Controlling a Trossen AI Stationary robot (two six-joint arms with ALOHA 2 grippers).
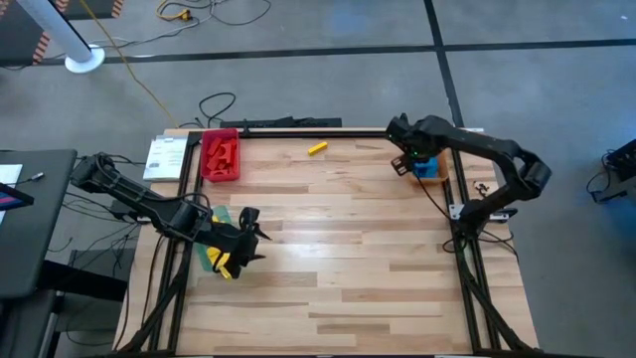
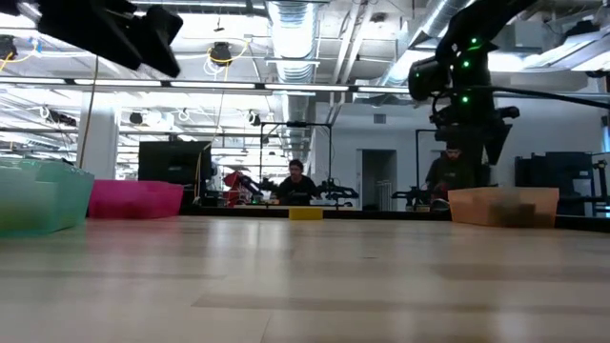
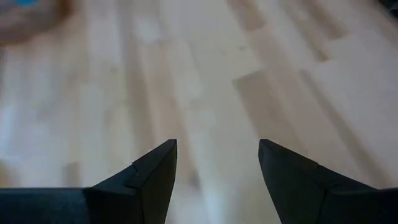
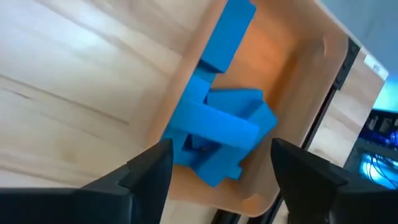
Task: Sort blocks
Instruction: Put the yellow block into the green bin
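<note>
Hovering over the orange tray [image 1: 438,175] at the far right edge of the table [image 1: 338,259], the right pincer [image 4: 219,163] has its fingers spread apart with nothing between them. Directly beneath it, a heap of blue blocks [image 4: 217,127] lies piled inside that tray, one bar leaning up against the tray wall, all of them clear of the fingertips.

Over on the other side, the left pincer [image 3: 217,163] hangs above the table's near-left area, fingers parted and empty, only bare wood showing between them. Just behind and below it sits the green tray [image 1: 213,255] with yellow blocks [image 1: 221,263] in it.

One lone yellow block [image 1: 317,148] rests on the open table near the far edge, well apart from both pincers, roughly between them. The red tray [image 1: 220,175] at the far left holds the red blocks [image 1: 222,153], well away from the left pincer.
</note>
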